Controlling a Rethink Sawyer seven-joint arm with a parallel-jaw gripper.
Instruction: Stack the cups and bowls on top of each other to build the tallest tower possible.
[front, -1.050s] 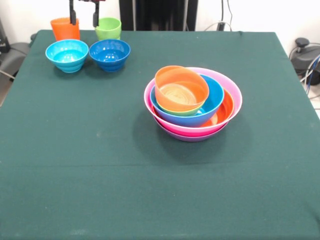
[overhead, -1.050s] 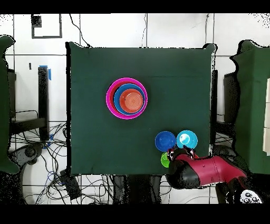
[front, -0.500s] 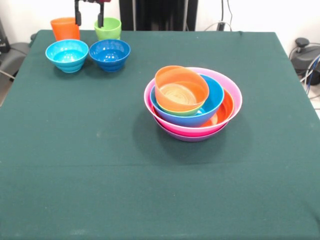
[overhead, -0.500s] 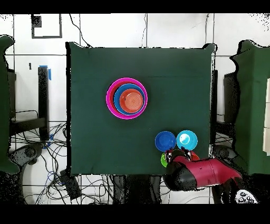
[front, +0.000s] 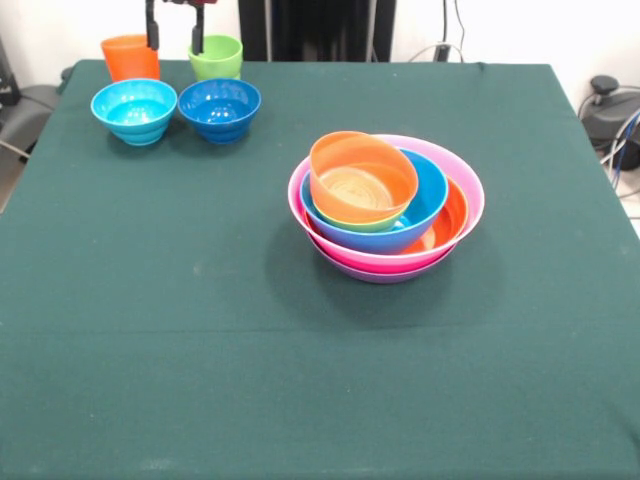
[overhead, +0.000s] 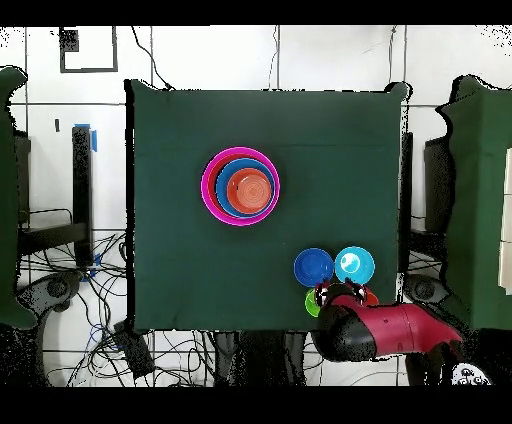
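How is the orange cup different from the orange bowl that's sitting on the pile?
The orange cup has straight tapered sides; the orange bowl is wider and rounded. The cup stands upright on the table at the far corner; the bowl sits tilted on top of the tower, nested in other bowls. The cup stands on its own beside the green cup. Both are glossy orange and look empty.

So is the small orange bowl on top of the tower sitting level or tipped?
Tipped. The orange bowl leans in the tower, its opening facing the camera.
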